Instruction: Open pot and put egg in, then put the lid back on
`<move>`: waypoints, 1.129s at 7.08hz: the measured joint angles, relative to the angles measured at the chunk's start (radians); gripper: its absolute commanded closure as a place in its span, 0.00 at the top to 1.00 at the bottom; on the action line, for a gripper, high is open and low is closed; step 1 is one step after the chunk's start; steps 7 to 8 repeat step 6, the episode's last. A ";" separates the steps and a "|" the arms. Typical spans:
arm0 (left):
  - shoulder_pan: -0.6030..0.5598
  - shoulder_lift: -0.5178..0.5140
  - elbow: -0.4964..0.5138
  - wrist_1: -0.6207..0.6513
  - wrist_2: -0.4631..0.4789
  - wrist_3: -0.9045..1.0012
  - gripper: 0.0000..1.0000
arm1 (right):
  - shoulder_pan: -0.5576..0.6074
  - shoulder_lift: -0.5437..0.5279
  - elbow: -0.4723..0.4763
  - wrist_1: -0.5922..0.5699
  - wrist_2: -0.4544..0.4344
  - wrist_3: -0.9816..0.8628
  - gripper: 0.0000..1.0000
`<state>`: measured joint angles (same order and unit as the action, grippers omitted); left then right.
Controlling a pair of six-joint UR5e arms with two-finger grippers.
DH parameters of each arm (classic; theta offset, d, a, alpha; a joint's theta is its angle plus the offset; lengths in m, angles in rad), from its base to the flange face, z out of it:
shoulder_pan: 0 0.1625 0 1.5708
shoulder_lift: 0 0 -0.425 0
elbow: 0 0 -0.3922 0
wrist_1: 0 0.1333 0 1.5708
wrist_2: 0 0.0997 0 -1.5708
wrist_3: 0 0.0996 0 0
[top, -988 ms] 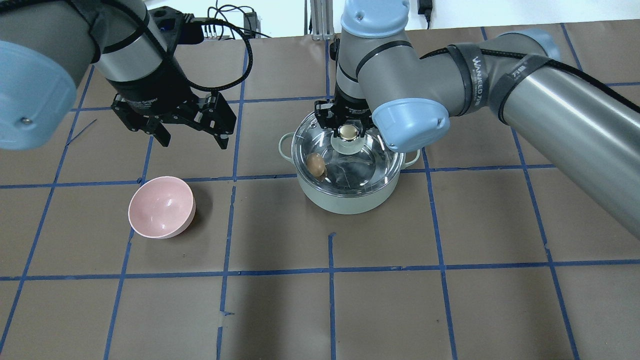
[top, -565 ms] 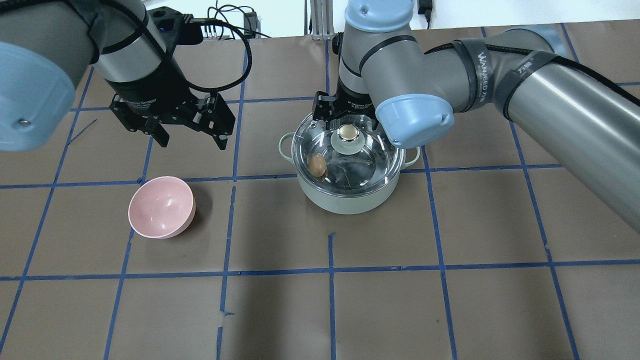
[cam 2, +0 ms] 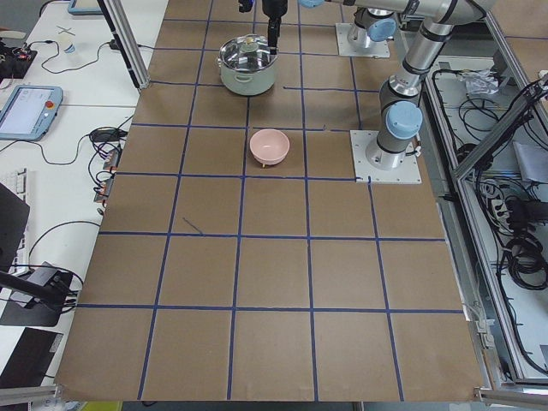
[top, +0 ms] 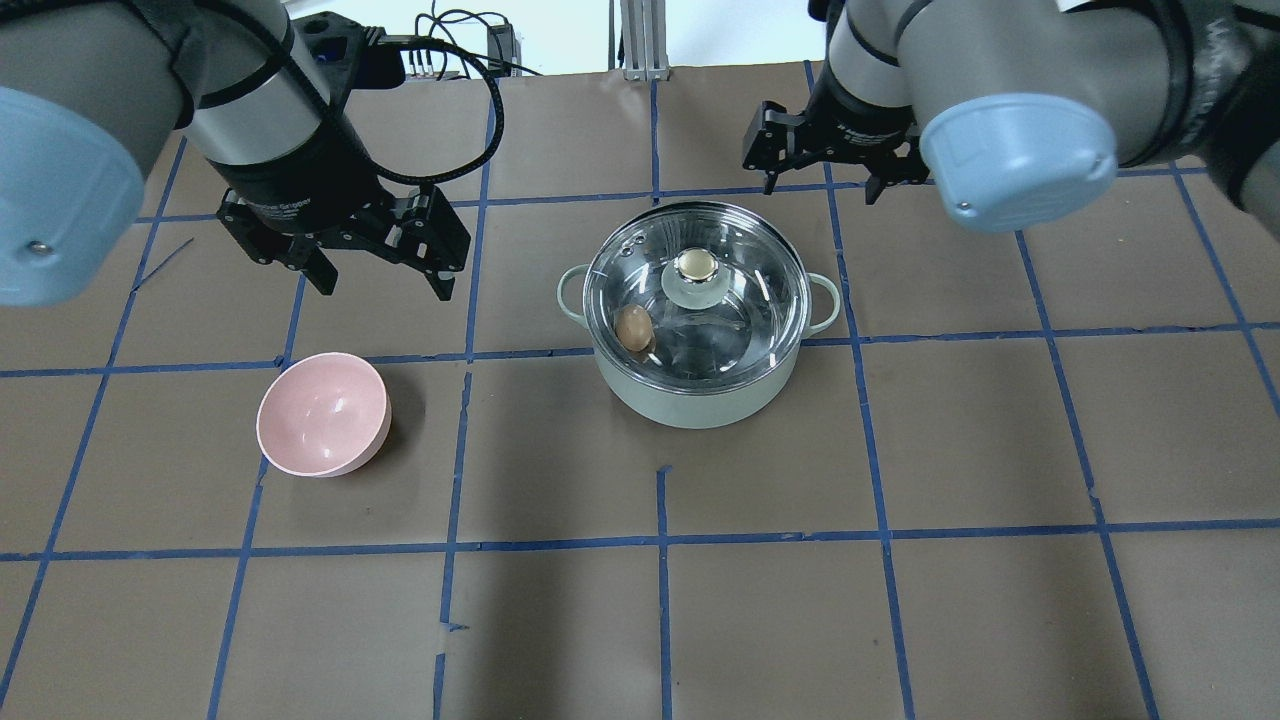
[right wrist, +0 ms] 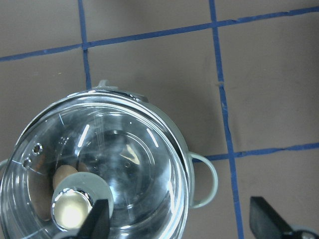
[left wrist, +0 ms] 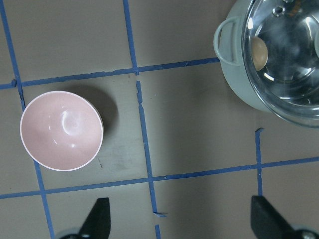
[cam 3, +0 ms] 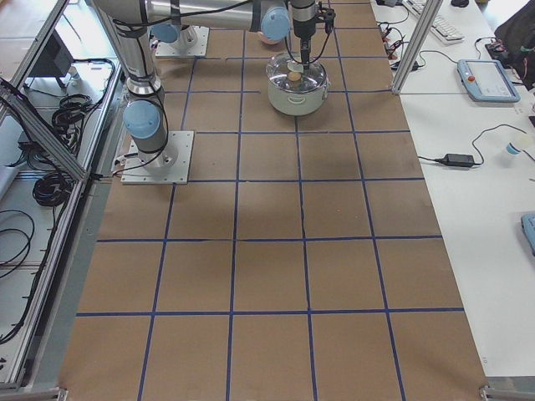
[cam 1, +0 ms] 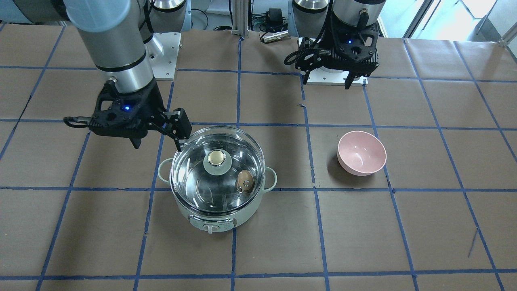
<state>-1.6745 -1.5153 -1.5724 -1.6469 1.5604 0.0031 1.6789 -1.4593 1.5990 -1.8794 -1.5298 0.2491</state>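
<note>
Both spread and empty, the left gripper [top: 385, 278] well aside of the pot [top: 690, 402] and the right gripper [top: 825, 186] near its rim stand clear, since the egg [top: 632, 328] lies inside under the seated lid [top: 745, 305].

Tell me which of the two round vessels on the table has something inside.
The mint-green pot: the egg lies inside it under the glass lid. The pink bowl beside it holds nothing and has no cover.
</note>
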 measured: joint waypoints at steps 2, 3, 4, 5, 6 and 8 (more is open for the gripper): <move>0.001 0.005 -0.002 -0.001 0.001 0.001 1.00 | -0.022 -0.045 0.001 0.073 -0.035 -0.005 1.00; 0.001 0.007 -0.003 -0.001 0.001 0.000 1.00 | -0.025 -0.057 0.001 0.091 -0.059 -0.012 1.00; 0.001 0.008 -0.004 -0.001 0.001 0.000 1.00 | -0.026 -0.064 0.000 0.108 -0.069 -0.016 1.00; 0.001 0.009 -0.004 -0.001 0.001 0.000 1.00 | -0.026 -0.067 0.001 0.115 -0.073 -0.018 1.00; 0.001 0.009 -0.004 -0.002 0.001 0.000 1.00 | -0.025 -0.068 0.002 0.117 -0.073 -0.021 1.00; 0.001 0.009 -0.004 -0.002 0.001 0.000 1.00 | -0.025 -0.068 0.002 0.117 -0.073 -0.021 1.00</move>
